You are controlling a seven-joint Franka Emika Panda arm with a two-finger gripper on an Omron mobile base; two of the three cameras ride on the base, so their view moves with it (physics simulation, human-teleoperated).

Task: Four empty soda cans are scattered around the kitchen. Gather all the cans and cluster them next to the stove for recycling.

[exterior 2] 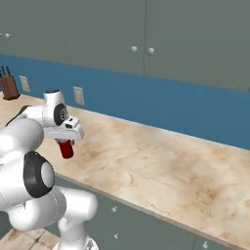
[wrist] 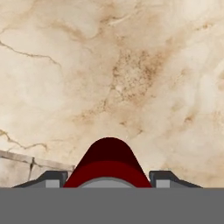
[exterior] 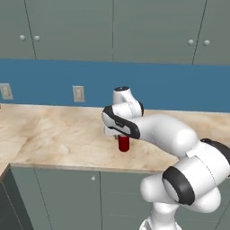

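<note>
Nearest the hand camera: red soda can (wrist: pixel 108 164), seen from above down its length, silver top at the bottom edge, body running away toward the marbled counter (wrist: pixel 131 65) below. Left finger (wrist: pixel 49 179) and right finger (wrist: pixel 168 178) sit flush against the can's two sides. Gripper (wrist: pixel 108 180) pinching the can across its width.

Left base view, left to right: wall outlet (exterior: pixel 78 94) on the blue backsplash, then gripper (exterior: pixel 120 134) with the red can (exterior: pixel 124 143) hanging under it, then the white arm (exterior: pixel 175 148) sweeping back to lower right. Can looks well clear of the counter (exterior: pixel 49 134).

Right base view, left to right: knife block (exterior 2: pixel 7 85) far left by the wall, then gripper (exterior 2: pixel 66 141) with the can (exterior 2: pixel 66 149) beneath, then long bare counter (exterior 2: pixel 171 171).

Risks, as judged:
- Grip is near the can's top. An empty can is light and thin; a fast swing could let it pivot or slip between the fingers.
- Squeezing harder could dent it.
- Carried low, its base could catch the counter and twist it out of the grip.

Orientation: long axis near vertical, silver top up into the hand, base down toward the counter. In the right base view it looks slightly tilted, base leaning right.
</note>
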